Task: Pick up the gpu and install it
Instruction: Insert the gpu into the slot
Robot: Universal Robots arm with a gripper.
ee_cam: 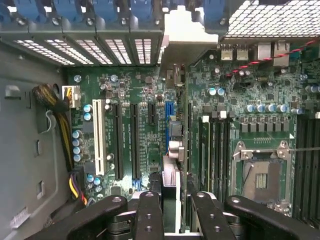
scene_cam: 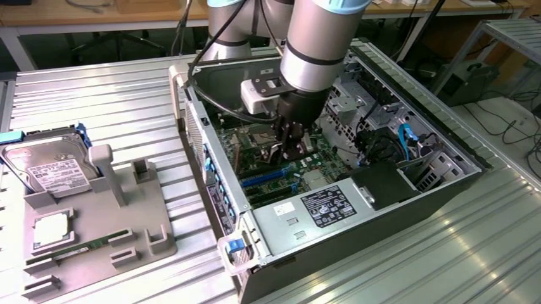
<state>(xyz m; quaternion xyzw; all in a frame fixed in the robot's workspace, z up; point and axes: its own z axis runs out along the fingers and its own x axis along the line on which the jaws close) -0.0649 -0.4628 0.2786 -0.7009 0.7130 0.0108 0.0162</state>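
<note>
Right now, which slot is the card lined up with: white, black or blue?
The blue slot; the gpu in the claw runs edge-on along it, the white slot and black slots lie aside.

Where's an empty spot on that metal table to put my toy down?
The ribbed table is bare between the grey parts holder and the computer case, and beyond the hard drive. Inside the case it is crowded: the claw holds the gpu there.
</note>
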